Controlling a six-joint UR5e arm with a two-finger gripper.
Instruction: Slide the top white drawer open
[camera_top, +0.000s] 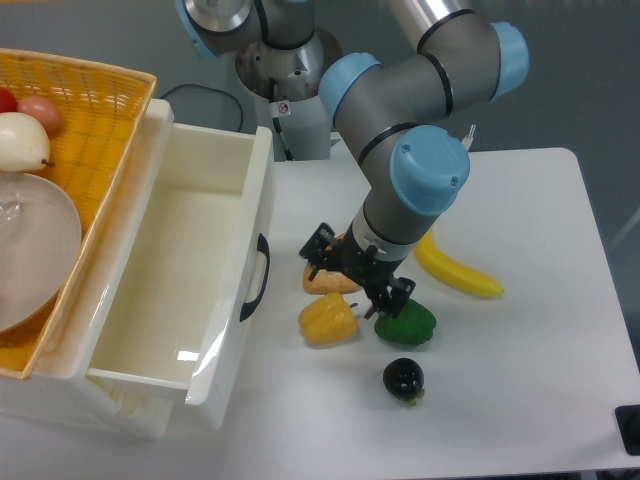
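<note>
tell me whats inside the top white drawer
The top white drawer is pulled open and its visible floor is bare, showing only glare. The end under the yellow wicker basket is hidden.

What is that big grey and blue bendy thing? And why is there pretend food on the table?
That bendy thing is a robot arm. The grey tubes are like its bones and the blue caps cover its joints. At its tip is a black gripper with two fingers, a bit like a hand. It is holding nothing right now.

The one picture comes from a camera fixed above, looking down at the white table.

On the left is the top white drawer, pulled open, with nothing inside that I can see. Its black handle faces the arm. A yellow basket sits on top of the cabinet.

On the table lie a banana, a green pepper, a yellow pepper, an orange thing partly hidden by the gripper, and a small dark round thing.
</note>
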